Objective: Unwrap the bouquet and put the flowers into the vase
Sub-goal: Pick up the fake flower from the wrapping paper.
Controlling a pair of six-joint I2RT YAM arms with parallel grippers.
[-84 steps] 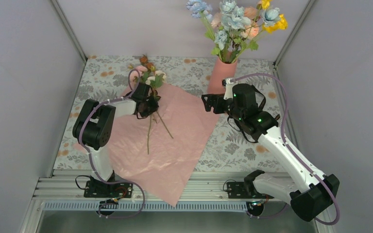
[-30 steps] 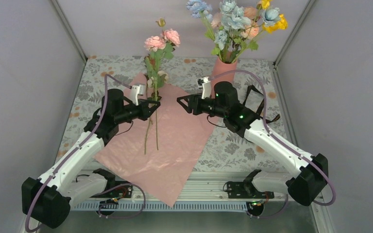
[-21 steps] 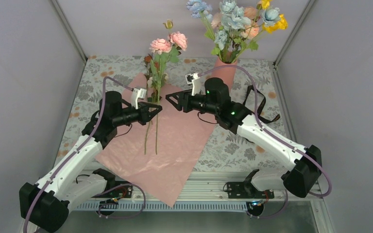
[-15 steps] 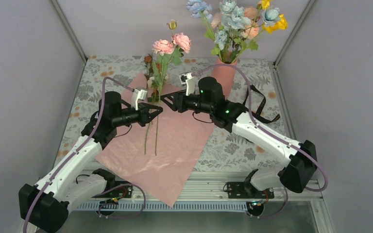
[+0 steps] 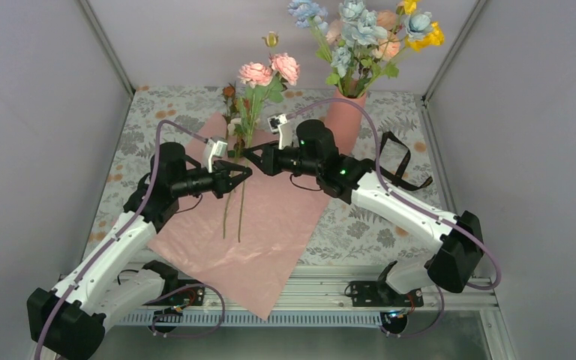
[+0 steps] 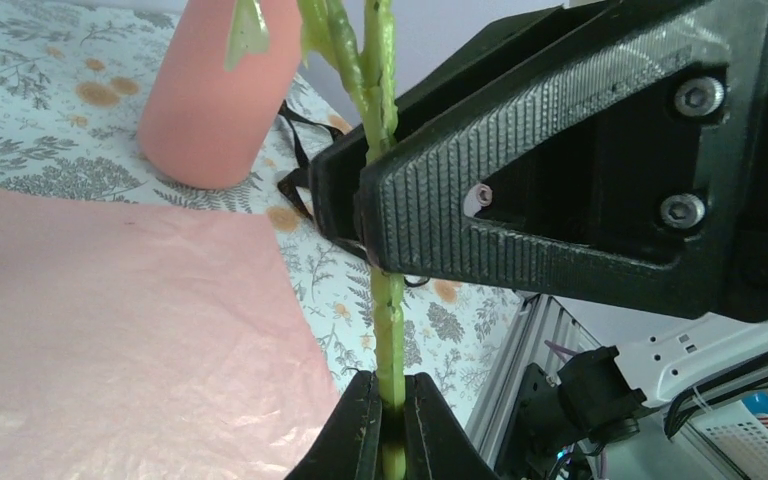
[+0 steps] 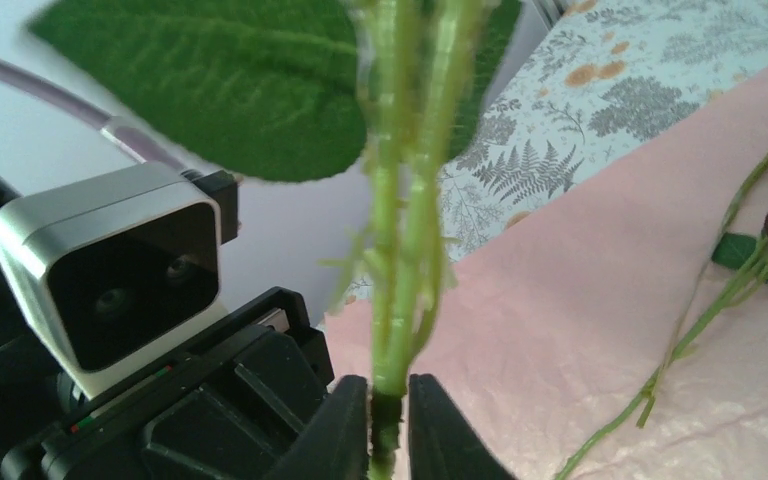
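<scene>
My left gripper is shut on the green stems of two pink flowers, holding them upright over the unfolded lilac-pink sheet. In the left wrist view its jaws pinch the stem. My right gripper meets the same stems just above. In the right wrist view its jaws are shut on the stem bundle. The salmon vase stands at the back right, holding several blue, peach and yellow blooms.
More flowers lie on the sheet's far corner, and their stems show in the right wrist view. A black strap lies right of the vase. Grey enclosure walls stand close on both sides. The vase is near in the left wrist view.
My right arm has swung left from beside the vase to the held stems, and its jaws have closed round them. The left arm has lifted the flowers well up off the sheet.
</scene>
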